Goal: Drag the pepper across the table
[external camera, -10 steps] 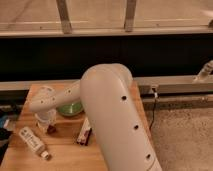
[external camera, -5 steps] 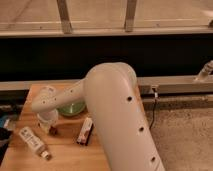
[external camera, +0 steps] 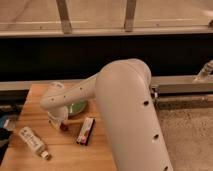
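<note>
On your table (external camera: 40, 97), the gripper (external camera: 58, 121) sits low over the middle, the pepper (external camera: 63, 127) right at its tip. The bowl (external camera: 77, 107) lies just behind, the packet (external camera: 85, 131) to the right, the bottle (external camera: 33, 142) front-left.

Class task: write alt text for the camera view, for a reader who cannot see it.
A white robot arm reaches over a wooden table, its pincer low beside a small dark red pepper. Nearby sit a green bowl, a red-and-white packet and a white bottle.
</note>
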`<state>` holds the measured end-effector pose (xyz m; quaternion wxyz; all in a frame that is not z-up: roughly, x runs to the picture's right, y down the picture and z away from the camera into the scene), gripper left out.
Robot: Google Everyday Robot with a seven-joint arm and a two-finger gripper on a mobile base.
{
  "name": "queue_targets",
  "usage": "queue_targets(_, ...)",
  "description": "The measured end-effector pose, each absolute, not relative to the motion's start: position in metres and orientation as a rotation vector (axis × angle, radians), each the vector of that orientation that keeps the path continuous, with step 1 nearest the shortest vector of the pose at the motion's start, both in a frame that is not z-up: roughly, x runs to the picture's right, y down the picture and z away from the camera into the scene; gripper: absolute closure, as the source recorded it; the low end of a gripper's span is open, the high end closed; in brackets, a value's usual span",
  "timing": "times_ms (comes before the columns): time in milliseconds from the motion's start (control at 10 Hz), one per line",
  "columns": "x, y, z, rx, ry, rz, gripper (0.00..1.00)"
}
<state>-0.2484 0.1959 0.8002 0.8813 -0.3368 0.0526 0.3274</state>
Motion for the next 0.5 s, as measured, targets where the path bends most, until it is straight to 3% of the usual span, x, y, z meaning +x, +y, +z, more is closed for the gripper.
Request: queue_targets(500,-0.204,0.209,0.799,-0.708,0.25,0.712,1.0)
